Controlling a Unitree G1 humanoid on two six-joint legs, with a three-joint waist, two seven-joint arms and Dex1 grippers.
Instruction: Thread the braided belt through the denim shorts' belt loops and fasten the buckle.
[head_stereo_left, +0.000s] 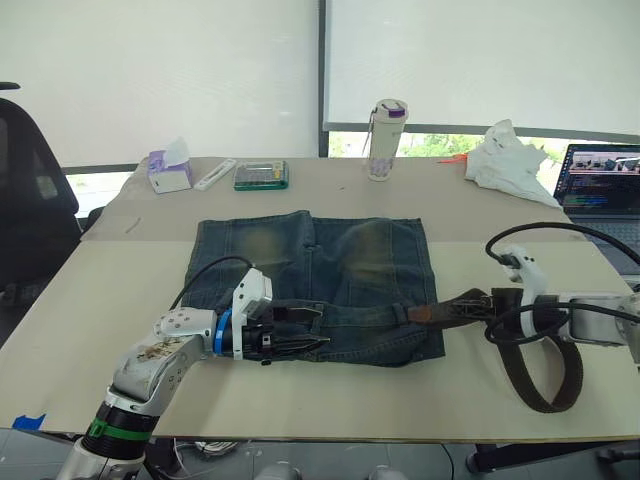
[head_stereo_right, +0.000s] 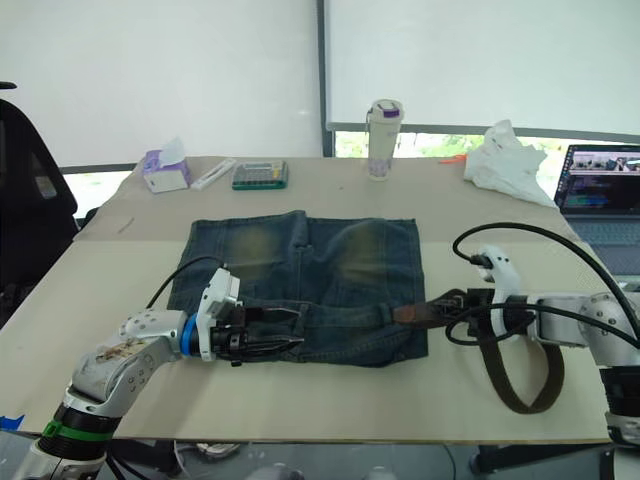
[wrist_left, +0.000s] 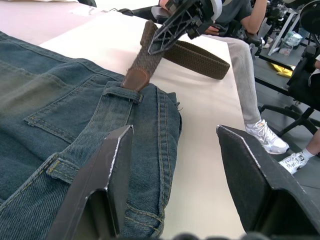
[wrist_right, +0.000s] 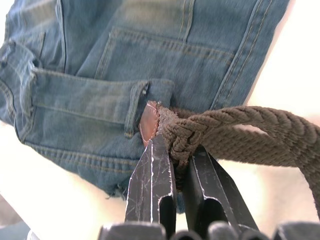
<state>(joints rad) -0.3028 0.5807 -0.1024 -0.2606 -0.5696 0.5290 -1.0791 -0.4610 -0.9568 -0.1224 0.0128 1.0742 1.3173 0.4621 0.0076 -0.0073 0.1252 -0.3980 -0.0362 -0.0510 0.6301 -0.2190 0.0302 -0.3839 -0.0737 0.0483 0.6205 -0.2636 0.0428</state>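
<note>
One pair of faded, flat-lying denim shorts (head_stereo_left: 320, 285) covers the table's (head_stereo_left: 330, 400) middle, waistband toward the near edge, its yellowish worn patches on the far side. Coarse and woven, the brown belt (head_stereo_left: 545, 375) loops off to the right, and its smooth leather tip sits at a belt loop (wrist_right: 136, 107) on the waistband's right part; how far it has gone under is hidden. Right gripper (wrist_right: 175, 165) pinches the braid just behind that tip, while the left gripper (wrist_left: 172, 150) rests spread over the waistband's left part.
</note>
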